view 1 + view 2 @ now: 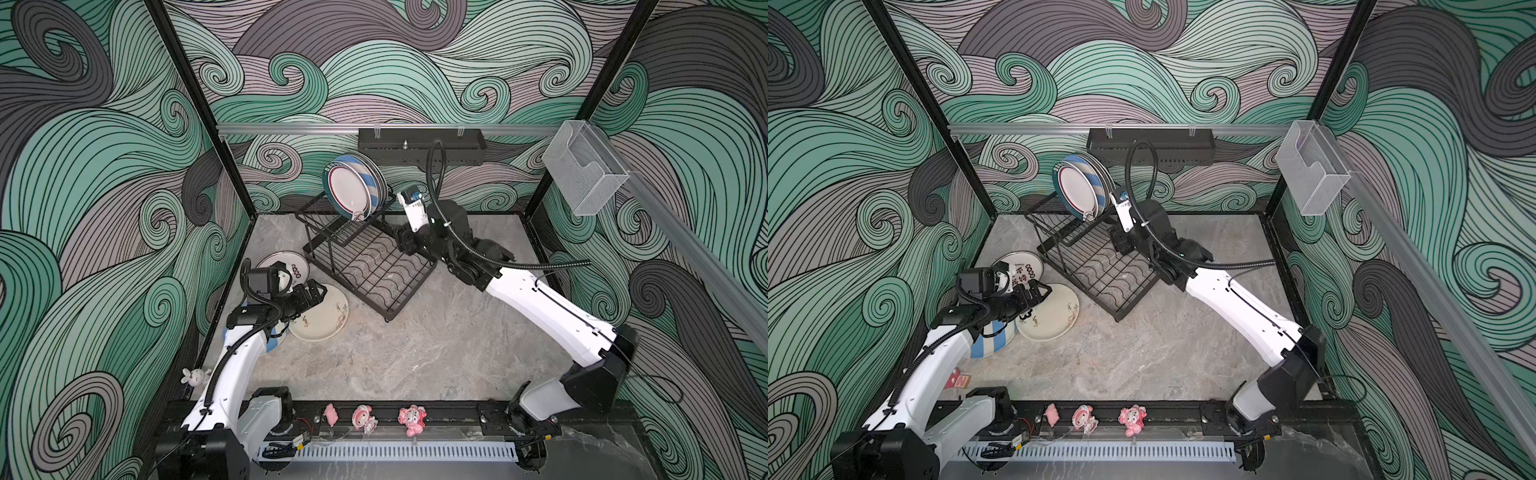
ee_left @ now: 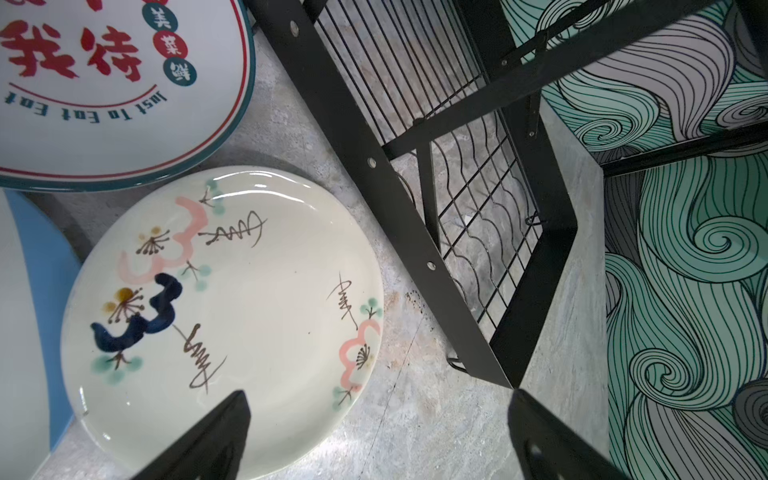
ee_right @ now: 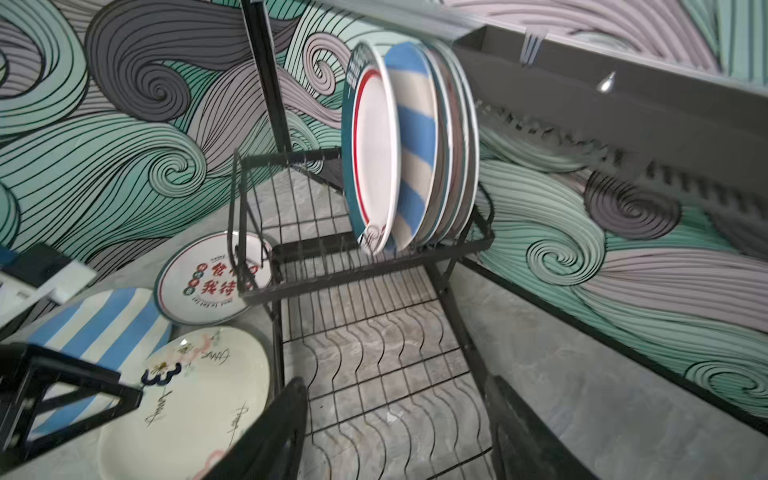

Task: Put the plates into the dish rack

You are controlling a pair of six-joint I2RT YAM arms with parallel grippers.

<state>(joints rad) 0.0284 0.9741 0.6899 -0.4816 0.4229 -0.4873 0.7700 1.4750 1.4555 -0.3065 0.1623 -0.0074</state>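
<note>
Rack (image 2: 365, 174): sits toward the back edge of the table (image 1: 415, 357), turned at an angle. Basket (image 3: 324, 259) on top: holds several plates (image 1: 1077, 189) on edge, crowded at one end, slots keeping them upright and leaving room for more; teal-rimmed plate (image 1: 351, 187) in front, racked striped plate (image 3: 415, 137) right behind. Tray (image 3: 374, 374) underneath: bare.

Right claw (image 3: 397, 384): hangs over the tray, near the loaded end of the basket, jaws apart, nothing between. Reads as free for the next load.

Left claw (image 1: 316, 289): hovers over the cream plate (image 1: 328, 318), jaws apart, empty, tilted down toward the rim, probably since a flat plate gives no other place to pinch.

Near the left edge of the table, three plates lying flat: lettered plate (image 1: 297, 266) farthest back, just beside the rack's corner; cream plate in front of it; loose striped plate (image 1: 994, 343) mostly under the left arm (image 1: 934, 365), cream rim seeming to overlap it, cannot tell for sure.

Judging by count: past halfway. Next likely the cream plate; needs an edge grip and a tip to vertical before slotting. Risks: glazed rim slipping, knocking the rack frame or the standing plates.
</note>
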